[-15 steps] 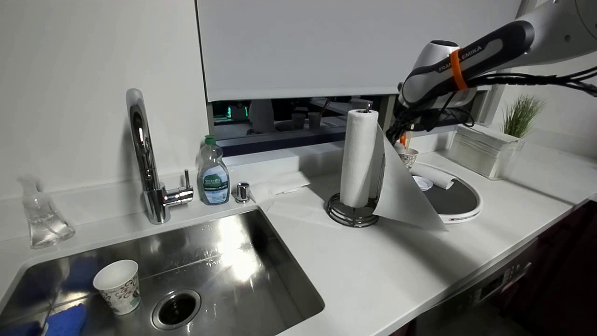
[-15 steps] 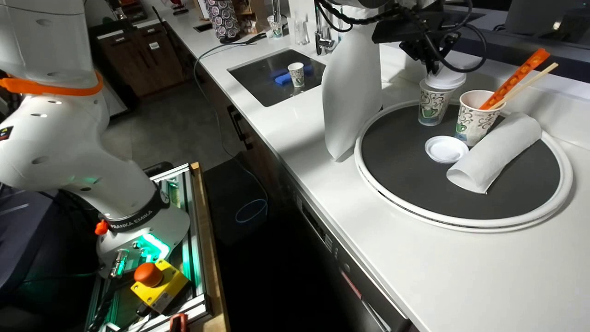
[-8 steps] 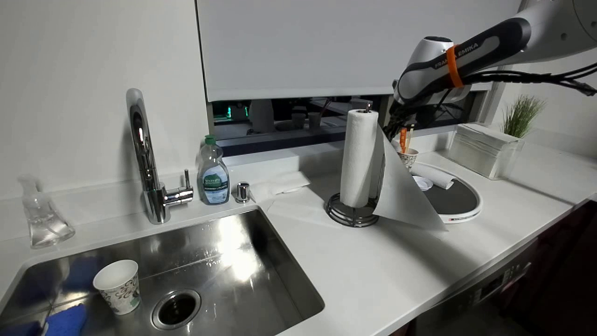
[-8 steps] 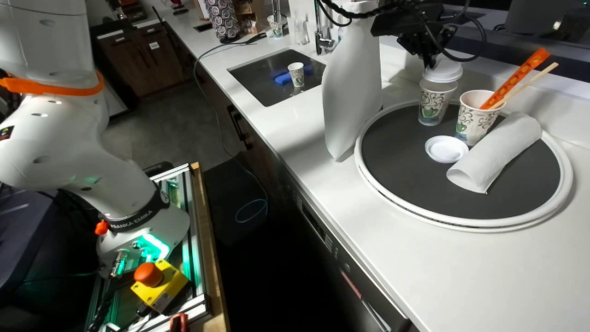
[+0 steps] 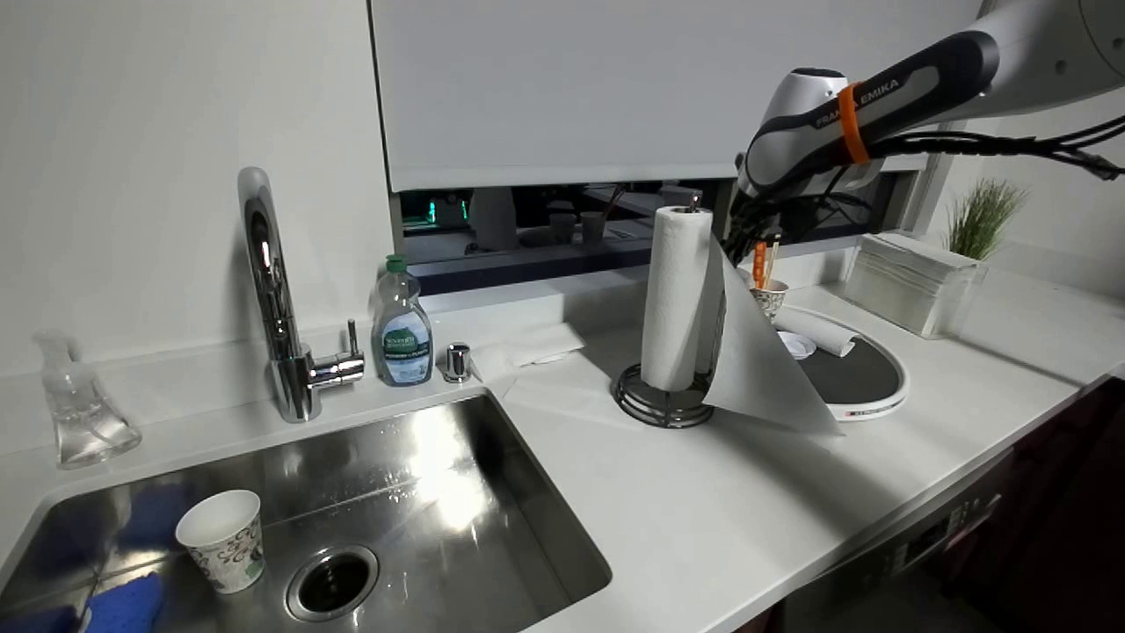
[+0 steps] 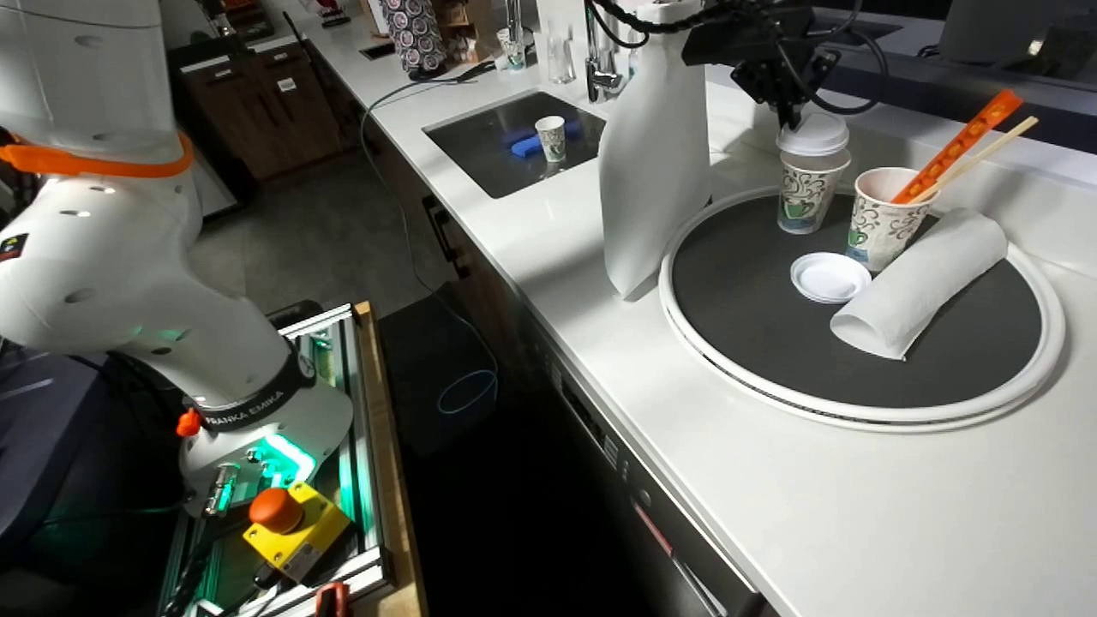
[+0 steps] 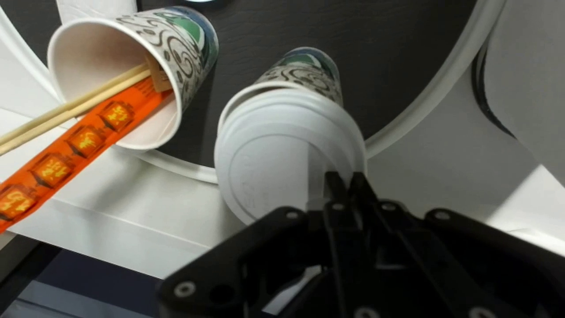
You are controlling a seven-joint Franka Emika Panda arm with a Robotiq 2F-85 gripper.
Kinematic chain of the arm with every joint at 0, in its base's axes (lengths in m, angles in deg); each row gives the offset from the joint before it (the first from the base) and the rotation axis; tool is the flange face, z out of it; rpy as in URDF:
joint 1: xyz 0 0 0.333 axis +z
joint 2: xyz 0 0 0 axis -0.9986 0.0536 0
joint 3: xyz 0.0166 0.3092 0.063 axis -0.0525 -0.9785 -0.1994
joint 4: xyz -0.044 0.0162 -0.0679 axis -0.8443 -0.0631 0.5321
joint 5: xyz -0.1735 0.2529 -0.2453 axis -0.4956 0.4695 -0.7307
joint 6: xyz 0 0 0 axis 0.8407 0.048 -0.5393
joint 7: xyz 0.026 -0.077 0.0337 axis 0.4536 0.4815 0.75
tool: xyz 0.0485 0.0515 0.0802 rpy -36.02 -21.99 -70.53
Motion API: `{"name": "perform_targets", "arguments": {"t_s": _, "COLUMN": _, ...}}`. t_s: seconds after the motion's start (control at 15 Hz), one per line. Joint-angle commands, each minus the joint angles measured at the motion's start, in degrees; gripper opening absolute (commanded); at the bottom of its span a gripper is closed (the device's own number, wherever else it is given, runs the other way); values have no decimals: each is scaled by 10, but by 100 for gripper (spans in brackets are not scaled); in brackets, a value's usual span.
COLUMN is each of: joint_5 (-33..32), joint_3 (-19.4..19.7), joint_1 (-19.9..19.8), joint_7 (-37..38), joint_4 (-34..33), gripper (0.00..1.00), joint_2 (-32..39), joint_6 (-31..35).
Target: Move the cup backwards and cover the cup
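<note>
A patterned paper cup (image 6: 806,197) stands upright on the dark round tray (image 6: 737,326) in an exterior view. My gripper (image 6: 790,122) is shut on the edge of a white lid (image 6: 816,135), held over this cup's mouth. In the wrist view the gripper (image 7: 346,179) pinches the rim of the lid (image 7: 273,163), which hides most of the mouth of the cup (image 7: 309,73). A strip of cup rim shows beside the lid. I cannot tell whether lid and cup touch. In the other camera's picture the paper towel hides the fingertips and this cup.
A second cup (image 6: 883,218) holds chopsticks and an orange packet (image 7: 84,143). Small white lids (image 6: 830,277) and a rolled paper (image 6: 926,283) lie on the tray. A paper towel roll (image 5: 677,299) stands between tray and sink (image 5: 527,492). Another cup (image 5: 224,545) is in the sink.
The gripper, holding the lid, has moved a little toward the paper towel, bringing the lid more squarely over the cup. The cups have not moved.
</note>
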Motion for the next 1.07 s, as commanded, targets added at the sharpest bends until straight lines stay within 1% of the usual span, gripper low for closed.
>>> {"name": "perform_targets", "arguments": {"t_s": 0.0, "joint_5": -20, "joint_3": 3, "joint_1": 3, "joint_7": 23, "joint_4": -15, "gripper": 2, "joint_2": 11, "joint_6": -13}}
{"name": "perform_targets", "arguments": {"t_s": 1.0, "joint_5": -33, "joint_3": 5, "joint_1": 5, "joint_7": 35, "joint_4": -41, "gripper": 2, "joint_2": 40, "joint_6": -12}}
